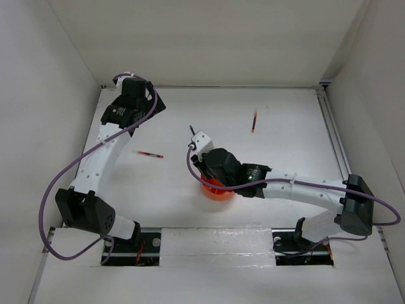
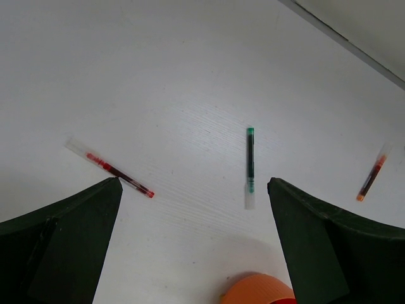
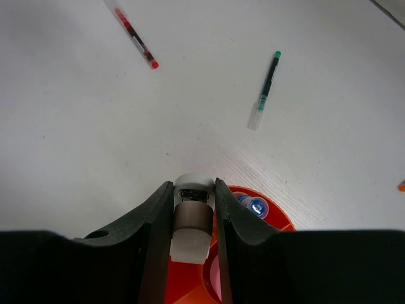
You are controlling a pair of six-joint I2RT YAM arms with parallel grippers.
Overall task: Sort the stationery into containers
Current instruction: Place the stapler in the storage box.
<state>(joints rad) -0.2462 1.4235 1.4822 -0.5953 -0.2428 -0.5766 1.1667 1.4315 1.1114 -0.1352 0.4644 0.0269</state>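
Our right end effector point(image 3: 192, 190) is clamped tight on a small cylinder point(image 3: 191, 218), white at both ends with a brownish band, and holds it by the far left edge of the orange tray point(image 3: 278, 220). The left end effector point(image 2: 194, 183) is spread wide with nothing in it, out over the far left of the counter point(image 2: 190, 76).

The main risk we see is the release. The cylinder sits close to the tray's rim rather than squarely over a compartment, so it could strike the rim or a divider, bounce out and roll across the counter. It might also land on the blue-capped bottle point(image 3: 256, 204) already inside.

Three pens lie loose well outside the tray: a red pen point(image 2: 111, 168), a dark pen point(image 2: 250, 164) with a green end, and an orange pen point(image 2: 371, 178).

Much is hidden from us. The right arm covers most of the tray from above, and the wrist view cuts it off (only part of it shows below and beside the fingers), so we cannot tell which compartment lies beneath. We see no erasers anywhere.
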